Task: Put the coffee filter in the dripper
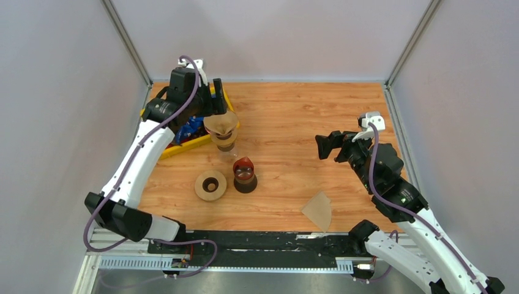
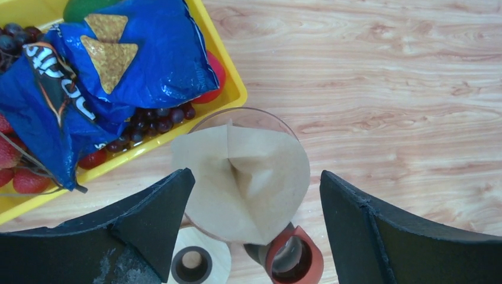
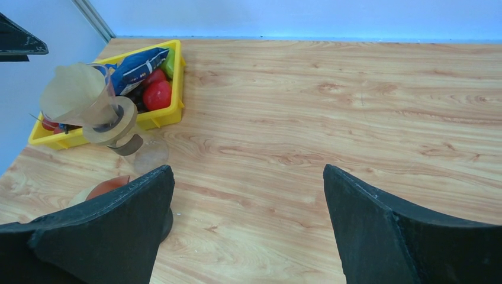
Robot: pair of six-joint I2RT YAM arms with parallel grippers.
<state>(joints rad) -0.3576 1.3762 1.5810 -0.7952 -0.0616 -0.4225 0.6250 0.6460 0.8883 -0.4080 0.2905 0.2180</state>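
Left gripper [image 2: 256, 176] hangs with its jaws spread wide and empty, directly above the dripper [image 3: 112, 121], its arm stretched to the table's [image 1: 294, 116] far-left corner. Right gripper [image 3: 248, 171] is likewise agape, holding nothing, raised over the right side. One coffee filter [image 2: 248, 177] sits opened inside the dripper; a second filter [image 1: 318, 210] lies flat near the right arm's base. One yellow tray [image 2: 234, 89] holds a blue chip bag [image 2: 136, 59], dark grapes [image 2: 157, 115] and strawberries [image 2: 23, 180]. One tan ring disc [image 1: 201, 187] and one red-brown piece [image 1: 245, 173] stand near the dripper.
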